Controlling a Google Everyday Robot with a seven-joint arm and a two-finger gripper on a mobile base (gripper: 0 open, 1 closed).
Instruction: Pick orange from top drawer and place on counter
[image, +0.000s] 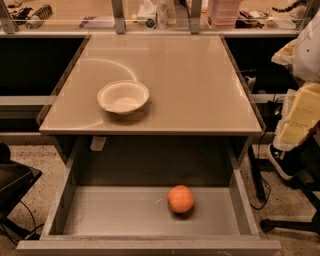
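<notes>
Since the top drawer (110, 212) is pulled out w/ the orange (180, 199) sitting on its grey floor, a bit right of the middle & touched by nothing, the job looks at its start: pick not done yet. The gripper is in view at the right edge, wide open, & holds nothing. Next move, prob.: come down over the orange, close on its round sides, lift it clear of the drawer walls. Behind, the beige counter (190, 85) has a white bowl (123, 97) on its left part. Far back, a messy shelf (65, 17). No words I can read.
</notes>
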